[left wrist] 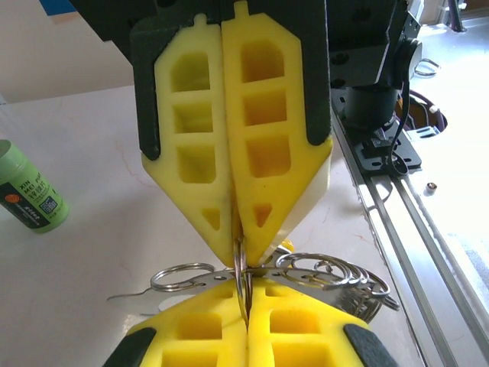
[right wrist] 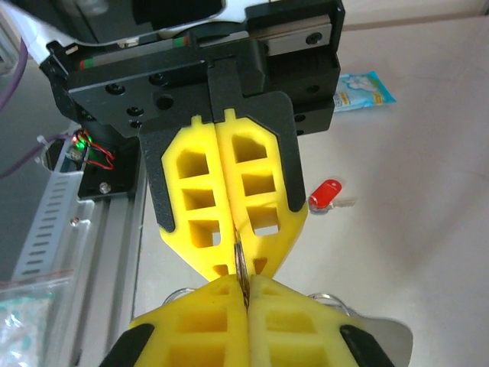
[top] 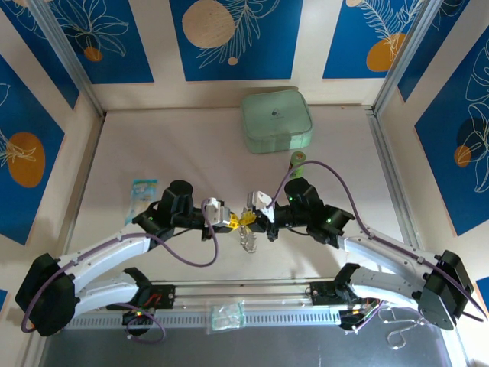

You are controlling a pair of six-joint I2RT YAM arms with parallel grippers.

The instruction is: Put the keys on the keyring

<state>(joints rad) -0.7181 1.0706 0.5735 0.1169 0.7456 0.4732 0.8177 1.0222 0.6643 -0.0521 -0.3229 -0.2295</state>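
While the left gripper (left wrist: 248, 297) and right gripper (left wrist: 238, 245) both pinch shut, tip to tip, on the keyring (left wrist: 241, 269), the red key (right wrist: 326, 193) lies loose, apart to one side of the jaws, so threading seems unstarted: one gripper must release to fetch it.

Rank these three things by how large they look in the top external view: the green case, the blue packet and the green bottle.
1. green case, clearly the largest
2. blue packet, much smaller
3. green bottle, the smallest as seen here
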